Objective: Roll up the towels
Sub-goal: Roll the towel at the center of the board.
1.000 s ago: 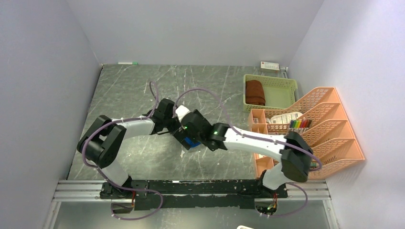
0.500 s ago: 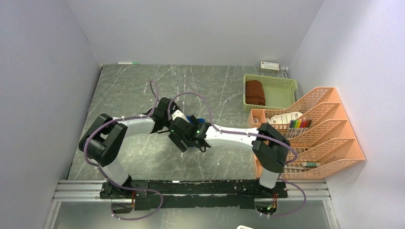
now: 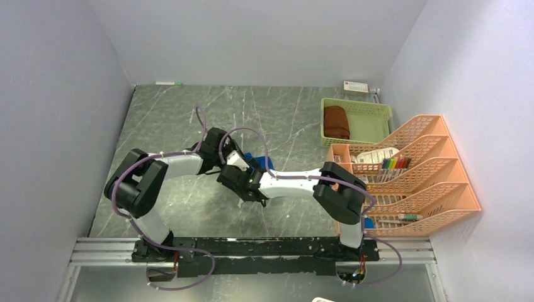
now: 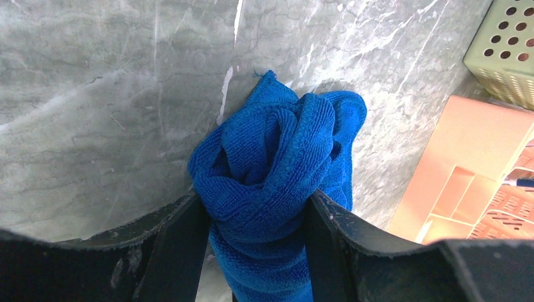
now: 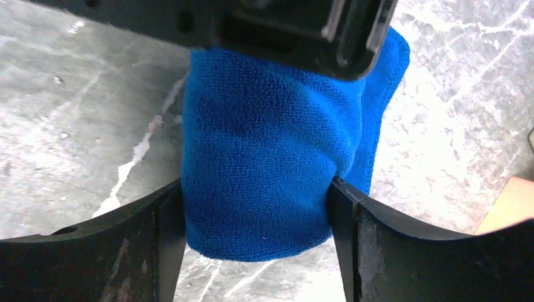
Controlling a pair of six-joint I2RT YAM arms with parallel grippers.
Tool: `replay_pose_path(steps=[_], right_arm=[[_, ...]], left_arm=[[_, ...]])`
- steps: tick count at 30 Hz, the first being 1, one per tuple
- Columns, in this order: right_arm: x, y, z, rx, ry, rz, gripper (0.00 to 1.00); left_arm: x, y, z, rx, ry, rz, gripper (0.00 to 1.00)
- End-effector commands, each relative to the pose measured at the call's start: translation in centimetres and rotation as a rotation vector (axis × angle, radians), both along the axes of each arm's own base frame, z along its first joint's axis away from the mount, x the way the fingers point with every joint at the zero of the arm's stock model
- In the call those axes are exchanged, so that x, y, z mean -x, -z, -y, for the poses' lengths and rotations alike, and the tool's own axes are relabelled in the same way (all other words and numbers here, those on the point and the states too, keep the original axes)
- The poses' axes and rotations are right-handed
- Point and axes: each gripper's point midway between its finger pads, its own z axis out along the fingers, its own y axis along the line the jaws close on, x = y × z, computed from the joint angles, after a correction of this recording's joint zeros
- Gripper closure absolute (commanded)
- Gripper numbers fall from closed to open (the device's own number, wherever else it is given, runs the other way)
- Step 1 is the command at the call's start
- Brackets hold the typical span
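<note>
Swinging in from the right, the right arm has folded closer, and its gripper (image 5: 256,184) has narrowed onto the bright royal-blue terry towel (image 4: 271,157), with a finger pressing each side of the roll. The left gripper (image 4: 253,201) clamps the same bunched towel, near the middle of the grey marbled surface (image 3: 170,119). The rolled rust-brown towel (image 3: 336,121) lies in the pale green basket (image 3: 356,102), well apart.

royal blue towel (image 4: 271,163) | rust-brown towel (image 3: 336,122) | pale green basket (image 3: 369,126) | grey table (image 3: 170,119), white veins | orange rack (image 3: 441,189)
</note>
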Motion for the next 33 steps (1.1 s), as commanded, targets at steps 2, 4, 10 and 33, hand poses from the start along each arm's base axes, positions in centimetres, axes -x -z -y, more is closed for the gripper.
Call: replay_pose_path(steps=[2,4,10,33], right_arm=[[-0.2,1.0,1.5,0.006,0.057,0.05,0.44],[-0.1,1.0,1.4,-0.027,0.061,0.048,0.67],[0.5,1.1,1.1,-0.17,0.067,-0.004,1.0],[2.0,0.2,0.6,-1.143,0.109,-0.733,0.99]], left_arm=[[3.5,5.1,-2.6,-0.118,0.007,-0.167,0.36],[3.7,5.3,-2.5,-0.114,0.012,-0.175,0.35],[2.3,3.8,-3.4,-0.056,0.027,-0.193,0.19],[1.8,-3.6,0.1,-0.038,0.163,0.036,0.13]])
